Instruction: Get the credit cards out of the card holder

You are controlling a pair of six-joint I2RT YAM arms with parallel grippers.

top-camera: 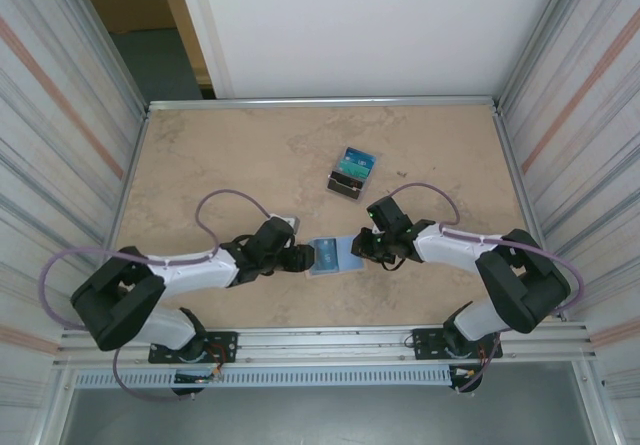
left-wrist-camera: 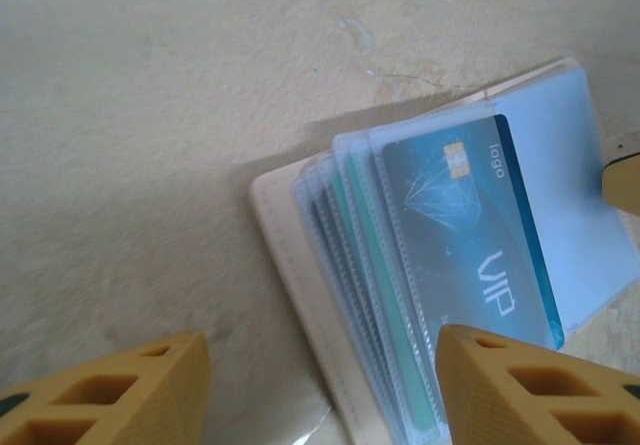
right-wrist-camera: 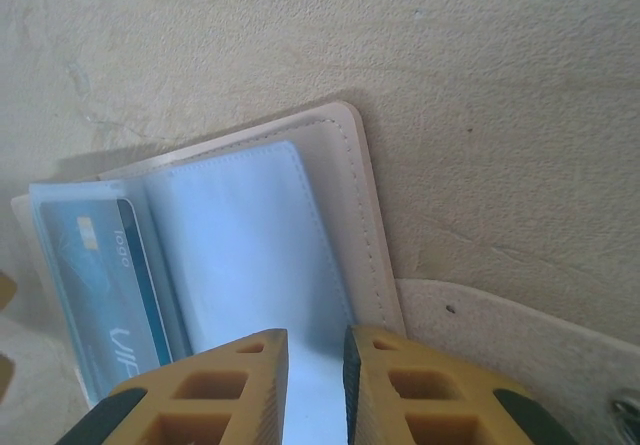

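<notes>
On the right flap of the open tan folding card holder [top-camera: 326, 256], the right gripper [right-wrist-camera: 315, 360] pinches shut, apparently anchoring it for the wide-open, empty left gripper [left-wrist-camera: 320, 350] facing the blue plastic credit card [left-wrist-camera: 470, 225].

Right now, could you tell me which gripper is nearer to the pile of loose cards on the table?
Right. The right gripper is close by the card pile, at the card holder's right edge; the left gripper is at its left edge, farther away.
</notes>
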